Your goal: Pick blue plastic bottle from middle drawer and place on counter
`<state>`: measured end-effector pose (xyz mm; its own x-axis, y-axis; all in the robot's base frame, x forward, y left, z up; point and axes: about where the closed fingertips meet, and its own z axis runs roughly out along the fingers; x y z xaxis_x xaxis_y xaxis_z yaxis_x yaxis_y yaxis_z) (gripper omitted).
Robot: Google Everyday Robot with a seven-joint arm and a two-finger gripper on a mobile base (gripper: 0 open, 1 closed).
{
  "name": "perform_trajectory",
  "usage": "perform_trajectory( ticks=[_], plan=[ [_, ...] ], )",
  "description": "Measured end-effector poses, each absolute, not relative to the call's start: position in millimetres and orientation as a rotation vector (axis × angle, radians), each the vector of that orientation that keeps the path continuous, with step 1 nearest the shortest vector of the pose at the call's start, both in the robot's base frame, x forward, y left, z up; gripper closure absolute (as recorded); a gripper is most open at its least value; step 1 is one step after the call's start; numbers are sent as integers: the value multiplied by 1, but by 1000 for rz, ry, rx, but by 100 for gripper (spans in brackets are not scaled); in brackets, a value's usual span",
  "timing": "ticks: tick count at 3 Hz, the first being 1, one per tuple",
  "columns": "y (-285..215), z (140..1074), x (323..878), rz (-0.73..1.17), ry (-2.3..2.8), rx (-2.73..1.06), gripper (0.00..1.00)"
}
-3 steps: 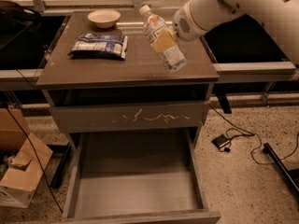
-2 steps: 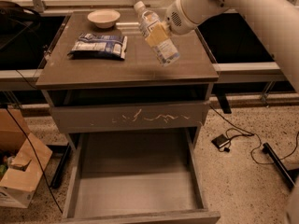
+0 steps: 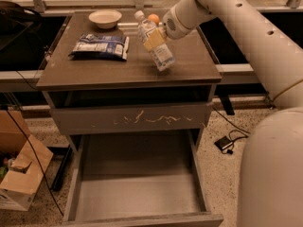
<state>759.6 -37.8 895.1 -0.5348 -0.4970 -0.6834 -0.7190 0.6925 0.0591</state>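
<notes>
The blue plastic bottle (image 3: 154, 42) is tilted, cap up to the left, over the counter (image 3: 94, 70) near its middle right. My gripper (image 3: 155, 38) is opening at the bottle's middle, its tan fingers (image 3: 152, 39) by the label. The white arm reaches in from the upper right. The middle drawer (image 3: 137, 183) is pulled open below, its grey floor bare.
A flat blue-white snack bag (image 3: 100, 46) lies on the counter's left part. A white bowl (image 3: 105, 18) stands at the back, with an orange ball (image 3: 154, 19) near it. A drawer front with white scratches (image 3: 132, 119) is closed. A cardboard box (image 3: 19, 174) stands on the floor at left.
The gripper with the bottle has moved left and toward the back of the counter, and the bottle stands a little more over the counter's middle.
</notes>
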Motion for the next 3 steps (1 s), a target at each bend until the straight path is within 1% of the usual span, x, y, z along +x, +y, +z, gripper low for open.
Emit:
perform_trajectory(
  ticks=[1,2,3],
  plan=[
    [-37,877,779,453,2288,-921,13],
    [-38,878,782,453,2285,-916,0],
    [-38,878,782,453,2285,-916,0]
  ],
)
